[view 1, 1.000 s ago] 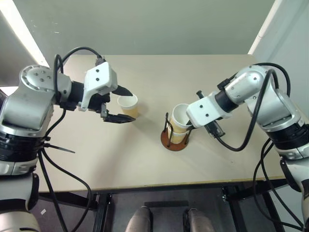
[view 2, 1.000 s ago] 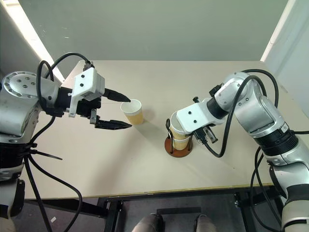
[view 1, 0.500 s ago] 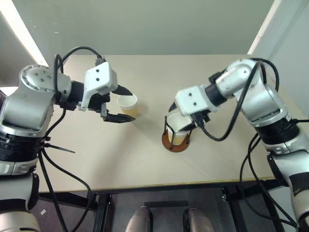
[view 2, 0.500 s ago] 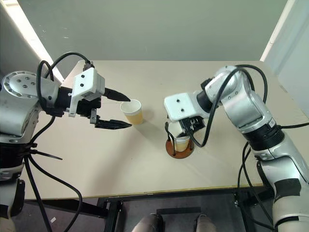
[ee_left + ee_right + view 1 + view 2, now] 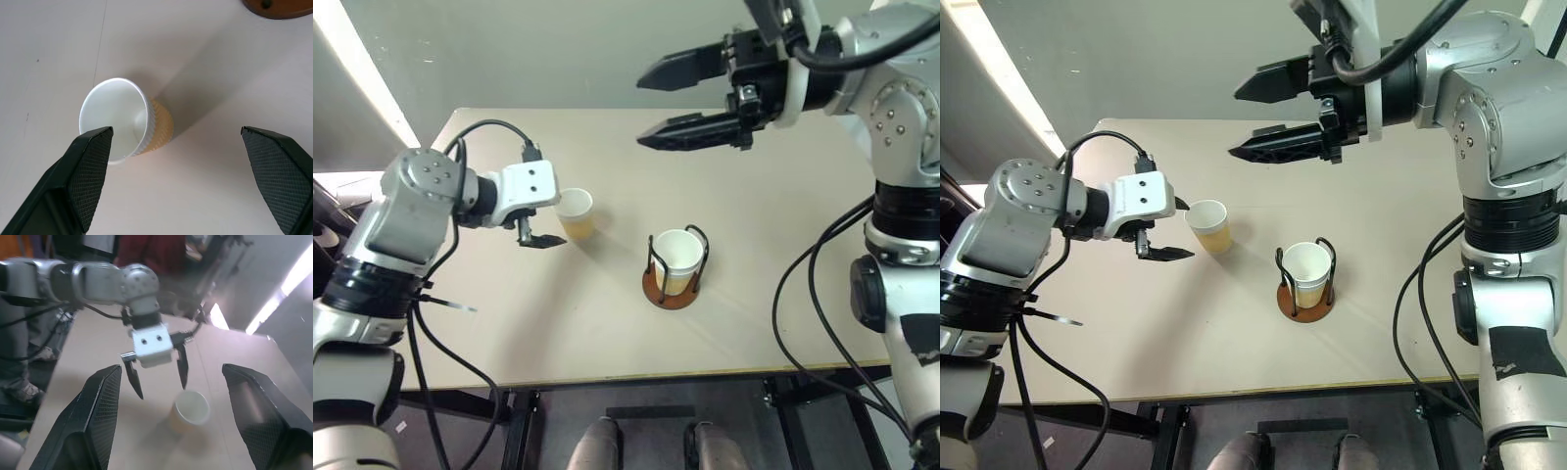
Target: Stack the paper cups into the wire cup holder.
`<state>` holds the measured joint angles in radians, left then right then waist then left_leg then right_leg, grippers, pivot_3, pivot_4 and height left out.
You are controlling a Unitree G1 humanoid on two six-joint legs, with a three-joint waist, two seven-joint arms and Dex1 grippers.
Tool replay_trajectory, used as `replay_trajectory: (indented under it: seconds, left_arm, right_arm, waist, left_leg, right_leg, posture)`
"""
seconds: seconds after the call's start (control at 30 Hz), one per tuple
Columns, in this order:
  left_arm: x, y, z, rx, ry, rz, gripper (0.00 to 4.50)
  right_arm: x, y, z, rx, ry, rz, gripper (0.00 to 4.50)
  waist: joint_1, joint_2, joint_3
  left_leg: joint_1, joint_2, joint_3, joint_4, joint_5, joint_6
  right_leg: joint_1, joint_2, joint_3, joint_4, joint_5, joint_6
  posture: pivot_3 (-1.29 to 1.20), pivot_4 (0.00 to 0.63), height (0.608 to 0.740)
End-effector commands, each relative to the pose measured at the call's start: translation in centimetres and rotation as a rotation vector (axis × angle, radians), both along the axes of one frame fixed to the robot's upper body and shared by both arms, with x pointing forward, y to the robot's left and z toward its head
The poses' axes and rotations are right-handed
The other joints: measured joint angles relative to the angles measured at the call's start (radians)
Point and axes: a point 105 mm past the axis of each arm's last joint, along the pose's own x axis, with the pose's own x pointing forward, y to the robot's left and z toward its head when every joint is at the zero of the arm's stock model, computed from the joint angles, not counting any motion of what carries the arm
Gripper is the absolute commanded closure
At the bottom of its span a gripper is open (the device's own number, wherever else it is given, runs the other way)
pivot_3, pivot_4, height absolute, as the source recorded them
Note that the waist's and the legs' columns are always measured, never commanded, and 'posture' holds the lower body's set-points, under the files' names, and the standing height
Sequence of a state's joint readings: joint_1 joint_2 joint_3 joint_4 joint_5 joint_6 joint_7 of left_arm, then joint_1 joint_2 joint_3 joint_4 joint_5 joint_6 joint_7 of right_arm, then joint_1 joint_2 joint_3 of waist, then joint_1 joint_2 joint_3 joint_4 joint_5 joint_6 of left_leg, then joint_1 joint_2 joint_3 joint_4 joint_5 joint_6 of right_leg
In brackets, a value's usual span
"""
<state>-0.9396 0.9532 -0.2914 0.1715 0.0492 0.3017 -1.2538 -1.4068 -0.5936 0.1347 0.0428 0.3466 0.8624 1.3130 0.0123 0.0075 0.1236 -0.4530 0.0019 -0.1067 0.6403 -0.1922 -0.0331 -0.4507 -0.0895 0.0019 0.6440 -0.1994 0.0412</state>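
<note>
One paper cup (image 5: 575, 212) stands upright and alone on the table, left of centre. My left gripper (image 5: 1185, 230) is open, with its fingers still above and short of the cup and not closed on it. In the left wrist view the cup (image 5: 127, 122) lies close to one finger. The wire cup holder (image 5: 674, 292) stands mid-table with a cup (image 5: 677, 253) seated inside its black loops. I cannot tell how many are nested there. My right gripper (image 5: 641, 113) hangs high above the table, open and empty, pointing left.
The beige table (image 5: 754, 323) has its front edge close below the holder. The right wrist view looks across at my left gripper (image 5: 156, 367) and the loose cup (image 5: 190, 409). A person in a red top (image 5: 156, 254) stands behind them.
My right gripper opened, left its cup in the holder, then rose high and swung to point left. My left gripper came lower and turned, but is not yet around the loose cup.
</note>
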Motion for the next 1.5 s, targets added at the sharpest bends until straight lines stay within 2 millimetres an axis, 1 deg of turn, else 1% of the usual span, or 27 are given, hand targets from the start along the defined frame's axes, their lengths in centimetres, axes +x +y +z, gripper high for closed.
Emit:
replay_trajectory:
  seconds: [0.03,0.07,0.17,0.23,0.37,0.5,0.63,0.83,1.0,1.07,1.13,1.27,1.3,1.33,1.37,1.43,1.47,1.5]
  left_arm:
    - [1.1,0.5,1.2,0.077,-0.09,0.013,0.0]
    - [1.3,0.7,0.8,0.101,-0.084,0.018,0.0]
    - [1.8,1.2,-0.1,0.149,-0.067,0.023,0.0]
    - [2.1,1.3,-0.5,0.166,-0.061,0.024,0.0]
    - [2.6,1.2,-0.9,0.172,-0.05,0.019,0.0]
    - [3.2,0.9,-1.4,0.157,-0.041,0.018,0.0]
    - [3.7,0.4,-2.1,0.149,-0.022,0.008,0.0]
    - [4.3,0.4,-3.1,0.158,0.001,0.005,0.0]
    - [5.2,0.2,-3.9,0.177,0.014,0.004,0.0]
    - [5.5,0.0,-4.1,0.183,0.017,0.003,0.38]
    - [5.7,-0.4,-4.1,0.18,0.019,-0.01,0.96]
    - [5.4,-1.9,-3.2,0.128,0.045,-0.07,2.45]
    - [5.2,-2.4,-2.6,0.104,0.054,-0.09,2.77]
    - [4.9,-2.7,-2.2,0.085,0.063,-0.11,3.24]
    - [4.7,-3.1,-1.7,0.071,0.07,-0.129,3.55]
    - [4.1,-3.6,-1.0,0.057,0.077,-0.164,4.36]
    - [3.9,-3.7,-0.7,0.054,0.08,-0.179,4.47]
    - [3.6,-3.9,-0.4,0.049,0.085,-0.195,4.47]
  right_arm:
    - [-0.3,-0.8,2.8,0.034,-0.071,-0.029,1.13]
    - [-0.1,-1.3,2.9,0.048,-0.067,-0.04,1.13]
    - [0.5,-2.9,0.2,0.069,-0.034,-0.065,1.13]
    - [0.7,-3.4,-0.5,0.072,-0.024,-0.081,1.13]
    - [0.7,-4.1,-0.9,0.064,-0.023,-0.107,1.13]
    - [0.7,-4.4,-1.0,0.064,-0.023,-0.123,1.13]
    - [0.8,-4.5,-1.4,0.053,-0.019,-0.132,1.13]
    - [0.7,-4.2,-1.6,0.05,-0.013,-0.131,1.13]
    - [0.6,-4.2,-2.2,0.042,0.004,-0.136,1.13]
    - [0.6,-4.3,-2.3,0.043,0.006,-0.138,1.08]
    - [0.5,-4.4,-2.5,0.042,0.015,-0.143,1.08]
    - [0.2,-4.9,-3.8,-0.01,0.012,-0.134,1.08]
    - [0.1,-5.2,-4.4,-0.042,0.008,-0.131,1.08]
    - [0.0,-5.4,-4.9,-0.071,0.004,-0.13,1.08]
    - [-0.1,-5.7,-5.4,-0.101,0.001,-0.128,1.08]
    - [-0.2,-6.2,-5.8,-0.138,-0.003,-0.127,1.08]
    - [-0.3,-6.3,-5.9,-0.147,-0.004,-0.123,1.08]
    - [-0.4,-6.4,-5.9,-0.153,-0.004,-0.117,1.08]
  waist:
    - [0.0,0.001,0.0]
    - [0.0,0.001,0.0]
    - [0.0,-0.002,-0.001]
    - [0.0,-0.002,-0.001]
    - [0.0,0.0,0.0]
    - [0.0,0.0,0.0]
    - [0.0,0.0,0.0]
    - [0.0,0.0,0.0]
    - [0.001,0.0,0.0]
    - [0.001,0.0,0.0]
    - [0.002,0.0,0.0]
    - [0.004,0.0,0.0]
    - [0.004,0.0,0.0]
    - [0.005,0.0,0.0]
    - [0.006,0.0,0.0]
    - [0.006,0.0,0.0]
    - [0.006,0.0,0.0]
    - [0.006,0.0,0.0]
  left_leg:
    - [0.0,0.0,0.0,0.0,0.0,0.0]
    - [0.0,0.0,0.001,-0.001,0.0,0.0]
    - [0.001,0.001,0.0,-0.004,0.001,-0.001]
    - [0.001,0.002,0.0,-0.001,0.001,-0.002]
    - [-0.002,0.001,0.002,0.001,0.001,-0.002]
    - [-0.001,0.002,0.002,0.001,0.001,-0.001]
    - [-0.001,0.001,0.002,0.003,-0.002,0.004]
    - [-0.001,0.001,0.002,0.005,-0.003,0.005]
    - [-0.002,0.001,0.002,0.006,-0.003,0.006]
    - [-0.002,0.001,0.002,0.007,-0.003,0.005]
    - [-0.002,0.001,0.002,0.007,-0.003,0.005]
    - [-0.002,0.001,0.003,0.007,-0.002,0.004]
    - [-0.002,0.001,0.003,0.007,-0.002,0.004]
    - [-0.003,0.001,0.003,0.008,-0.002,0.004]
    - [-0.003,0.001,0.003,0.008,-0.002,0.004]
    - [-0.004,0.001,0.004,0.008,-0.002,0.004]
    - [-0.004,0.001,0.004,0.008,-0.002,0.004]
    - [-0.004,0.001,0.005,0.008,-0.002,0.004]
  right_leg:
    - [-0.001,0.0,0.0,0.0,0.0,0.001]
    - [-0.002,0.0,0.0,0.001,0.001,0.001]
    - [-0.001,0.0,0.0,0.0,0.0,0.002]
    - [0.0,0.001,0.0,0.0,-0.001,0.003]
    - [-0.003,0.001,0.001,0.0,0.004,0.011]
    - [-0.002,0.001,0.001,0.0,0.004,0.011]
    - [-0.002,0.001,0.001,0.001,0.004,0.011]
    - [-0.001,0.001,0.002,0.001,0.004,0.011]
    - [-0.001,0.001,0.002,0.001,0.004,0.011]
    - [-0.001,0.0,0.002,0.001,0.004,0.011]
    - [-0.001,0.0,0.002,0.001,0.004,0.012]
    - [-0.001,0.001,0.002,0.0,0.006,0.015]
    - [-0.001,0.001,0.002,0.0,0.006,0.015]
    - [-0.001,0.001,0.002,0.0,0.006,0.016]
    - [-0.001,0.001,0.002,0.0,0.006,0.016]
    - [-0.001,0.001,0.002,-0.001,0.006,0.017]
    - [-0.001,0.001,0.002,-0.001,0.006,0.017]
    - [-0.001,0.001,0.003,-0.001,0.007,0.018]
  posture:
    - [0.0,0.15,0.74]
    - [0.0,0.15,0.74]
    - [0.0,0.15,0.74]
    - [0.0,0.15,0.74]
    - [0.0,0.15,0.74]
    - [0.0,0.15,0.74]
    - [0.0,0.15,0.74]
    - [0.0,0.15,0.74]
    - [0.0,0.15,0.74]
    - [0.0,0.15,0.74]
    - [0.0,0.15,0.74]
    - [0.0,0.15,0.74]
    - [0.0,0.15,0.74]
    - [0.0,0.15,0.74]
    - [0.0,0.15,0.74]
    - [0.0,0.15,0.74]
    - [0.0,0.15,0.74]
    - [0.0,0.15,0.74]
